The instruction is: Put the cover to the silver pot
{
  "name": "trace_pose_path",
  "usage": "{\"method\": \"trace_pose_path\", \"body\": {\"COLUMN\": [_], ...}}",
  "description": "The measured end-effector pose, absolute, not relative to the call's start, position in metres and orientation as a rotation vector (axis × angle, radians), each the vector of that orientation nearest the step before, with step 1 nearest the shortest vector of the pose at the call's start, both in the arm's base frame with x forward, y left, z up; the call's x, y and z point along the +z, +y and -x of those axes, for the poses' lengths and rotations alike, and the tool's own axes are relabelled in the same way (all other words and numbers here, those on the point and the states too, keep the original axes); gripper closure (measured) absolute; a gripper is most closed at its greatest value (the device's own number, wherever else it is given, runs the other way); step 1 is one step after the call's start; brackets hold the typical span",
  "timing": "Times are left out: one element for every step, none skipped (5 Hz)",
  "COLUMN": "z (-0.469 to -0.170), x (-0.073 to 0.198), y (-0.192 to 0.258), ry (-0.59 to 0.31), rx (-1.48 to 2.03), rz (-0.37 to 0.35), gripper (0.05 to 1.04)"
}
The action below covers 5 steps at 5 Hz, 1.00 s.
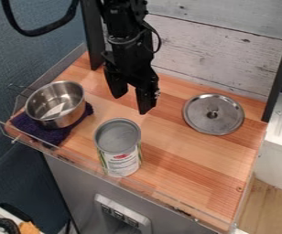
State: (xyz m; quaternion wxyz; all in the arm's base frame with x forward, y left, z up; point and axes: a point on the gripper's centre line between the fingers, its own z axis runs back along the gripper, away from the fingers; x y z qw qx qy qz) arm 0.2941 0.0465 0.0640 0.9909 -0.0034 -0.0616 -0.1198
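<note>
1. Lid (214, 123), one, round, metal: flat on the wooden top (180, 153), knob (212, 114) up. From the can (117, 148), your landmark, it lies to the view's right and farther back.
2. Gripper (131, 104), one, black: hanging behind the can, fingers parted with nothing between them.
3. Bearing, gripper to lid: toward the view's right and a little nearer the back edge, well apart. The lid being round, you have no long axis to match; the knob is your likely hold.
4. Pot (56, 104), one, silver, uncovered: left of the can and farther back in the view, upright on a dark purple cloth (46, 137). The lid sits on the can's other side.
5. Move due, by judgement: go right to the knob, lower, close on it. The return leftward to the pot should pass behind or above the can, lest you knock it.
</note>
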Motion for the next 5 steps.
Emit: {"method": "trace_pose_path", "body": {"z": [-0.292,-0.316,-0.338,-0.365,-0.385], "x": [0.055,0.043,0.026,0.008,-0.005], "y": [0.045,0.013,-0.016,-0.045,-0.06], "ry": [-0.088,-0.043,-0.029,-0.047,-0.048], "rx": [-0.234,-0.234,-0.257,-0.289,-0.286], "rz": [0.014,-0.035,-0.059,-0.07,-0.082], "gripper": [0.083,0.083,0.083,0.083,0.083]}}
